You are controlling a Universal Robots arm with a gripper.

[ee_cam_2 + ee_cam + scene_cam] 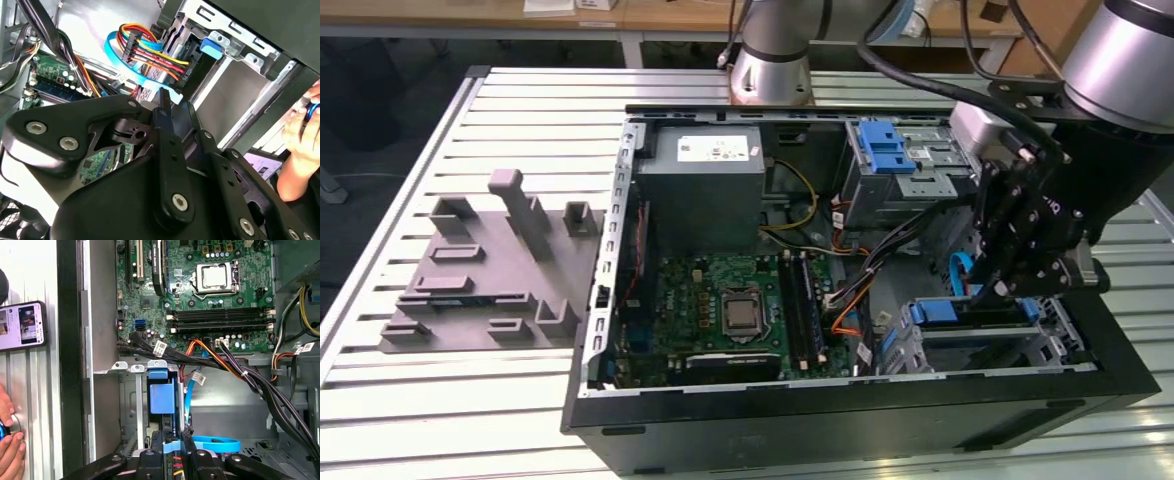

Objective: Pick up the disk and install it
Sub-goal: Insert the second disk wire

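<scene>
The disk sits inside the drive bay (1047, 345) at the front corner of the open computer case, on the exterior view's right. Only the blue ends of its frame and its dark top edge show; its silver face and label are hidden by the cage. My gripper (991, 290) (163, 96) (171, 437) hangs just over the bay's cable end with its fingers part open. A light-blue flat cable (215, 444) (125, 60) lies right at the tips. I cannot tell whether it is pinched.
Bundles of black and coloured wires (235, 370) cross between the bay and the motherboard (727, 305). A second cage with a ridged blue tab (887, 148) stands farther back. A person's hand (7, 445) (300, 145) and a phone (22, 325) are beside the case. A grey fixture (487, 270) lies on the table.
</scene>
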